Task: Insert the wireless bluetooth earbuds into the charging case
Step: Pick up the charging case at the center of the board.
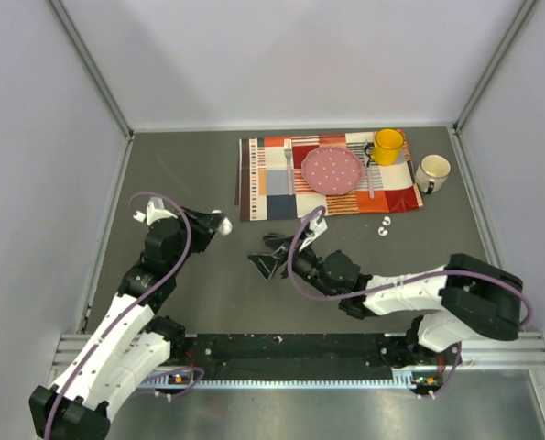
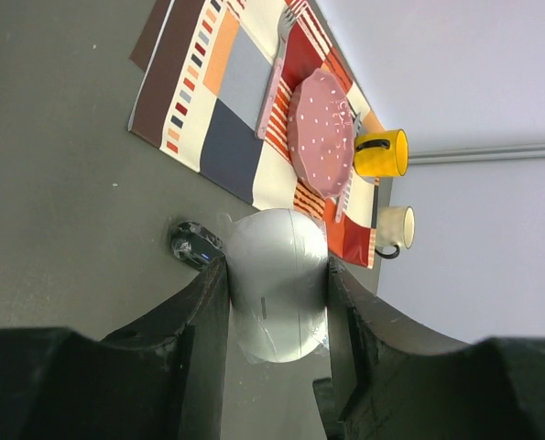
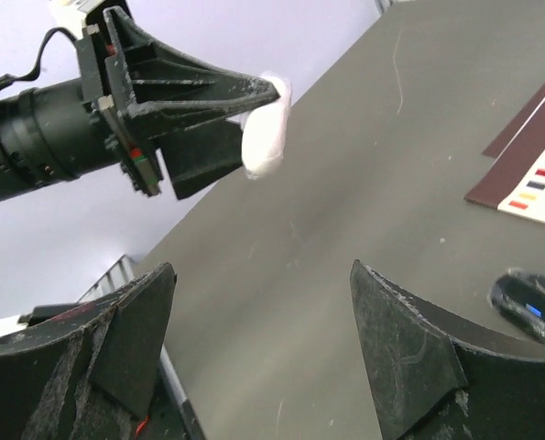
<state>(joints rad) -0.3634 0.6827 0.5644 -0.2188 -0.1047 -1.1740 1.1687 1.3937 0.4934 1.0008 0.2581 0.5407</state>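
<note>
My left gripper [image 1: 219,223] [image 2: 277,268] is shut on a smooth white oval pod, the charging case [image 2: 277,293] [image 1: 225,225], whose lid looks closed. The right wrist view shows the same case [image 3: 265,137] at that gripper's tip, held above the table. Two tiny white earbuds [image 1: 383,226] lie on the table by the placemat's near right corner. A small black rounded piece with a blue light [image 2: 195,244] [image 3: 529,308] lies on the table; I cannot tell whether it is an earbud. My right gripper [image 1: 270,253] [image 3: 263,270] is open over bare table, holding nothing.
A patchwork placemat [image 1: 272,183] [image 2: 222,101] at the back carries a pink plate [image 1: 332,170], a fork [image 1: 288,158] and a yellow mug [image 1: 387,145]. A white mug [image 1: 432,172] stands beside its right edge. Grey walls enclose the table on three sides.
</note>
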